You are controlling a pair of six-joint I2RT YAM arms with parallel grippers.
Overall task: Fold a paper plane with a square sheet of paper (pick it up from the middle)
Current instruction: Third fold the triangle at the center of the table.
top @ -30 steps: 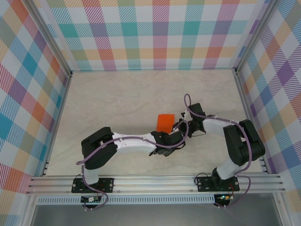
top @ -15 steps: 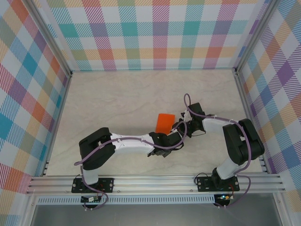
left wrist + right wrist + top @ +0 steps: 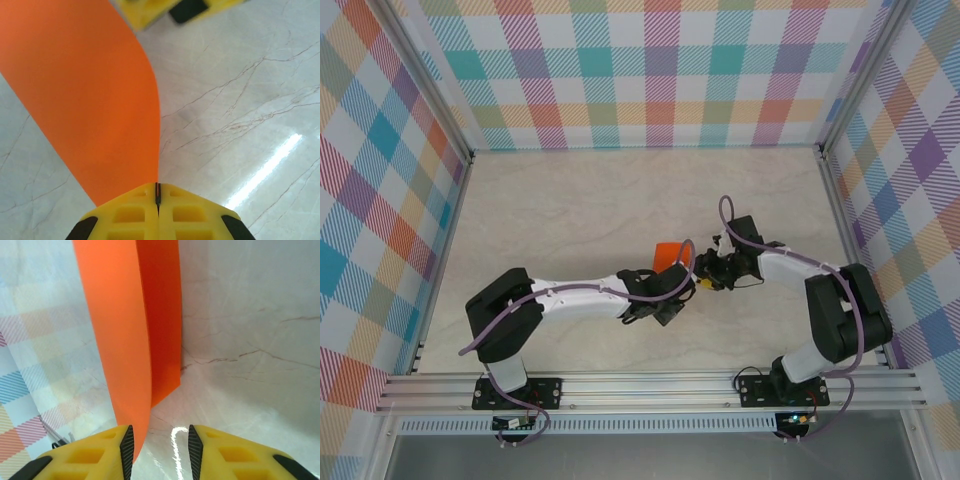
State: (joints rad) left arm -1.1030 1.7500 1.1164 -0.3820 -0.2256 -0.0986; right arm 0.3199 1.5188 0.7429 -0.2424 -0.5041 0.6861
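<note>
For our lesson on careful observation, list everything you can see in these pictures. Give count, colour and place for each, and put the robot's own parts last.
square sheet of paper: one, bright orange, folded over, held at the table's centre.
table: one, pale marbled beige, under everything.
walls: three, multicoloured plaid, left, back and right of the table.
frame rail: one, silver metal, along the near edge.
cables: two, purple, one along each arm.
arms: two, white and black, bolted at the near edge, reaching to the centre.
left end effector: one, yellow fingers, shut on the sheet's edge.
right end effector: one, yellow fingers, open, the sheet beside one finger.
</note>
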